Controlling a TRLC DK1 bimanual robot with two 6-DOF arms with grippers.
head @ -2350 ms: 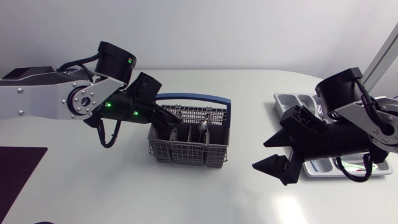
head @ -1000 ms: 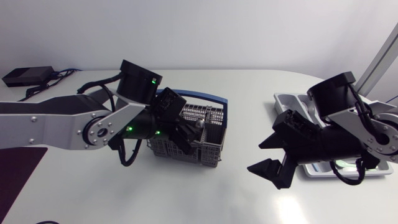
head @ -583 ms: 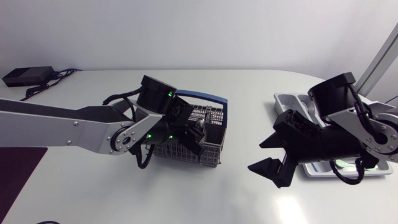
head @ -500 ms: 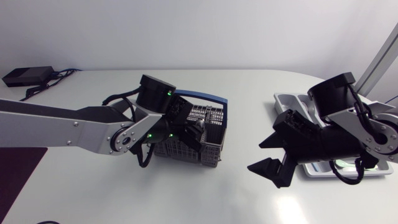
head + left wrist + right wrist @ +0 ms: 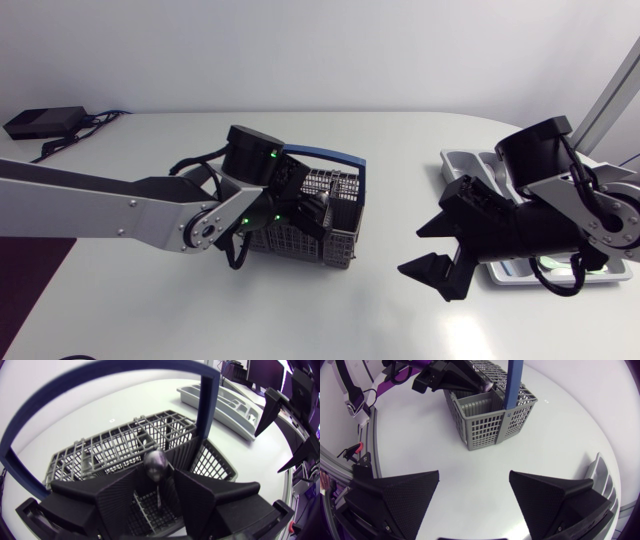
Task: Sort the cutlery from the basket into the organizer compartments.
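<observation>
Swung rightward and lower since the earlier frames, now sunk into the grey basket [image 5: 335, 248] at centre of the head view: left gripper [image 5: 312, 213], reaching in from the left edge. Fingers spread apart, straddling the thin stem of a spoon [image 5: 156, 464] that stands upright in one cell, bowl up, metal seemingly clear of both pads; open, not yet gripping. Placed that way, most likely, to close on the stem just below the bowl and lift straight up. Arched overhead in the left wrist view: blue basket handle [image 5: 207, 410], close enough to crowd a vertical lift, with cell walls tight on either side too. Parked right of centre, unchanged: right gripper [image 5: 412, 250], fingers wide apart with nothing between, hovering over bare table between basket and organizer [image 5: 462, 165]. Partly hidden under the right arm at the right edge, that grey organizer, with something shiny, perhaps cutlery, in a near compartment. Off at upper left, a small black box [image 5: 40, 122] with a cable; at lower left, a dark mat [image 5: 30, 270].
</observation>
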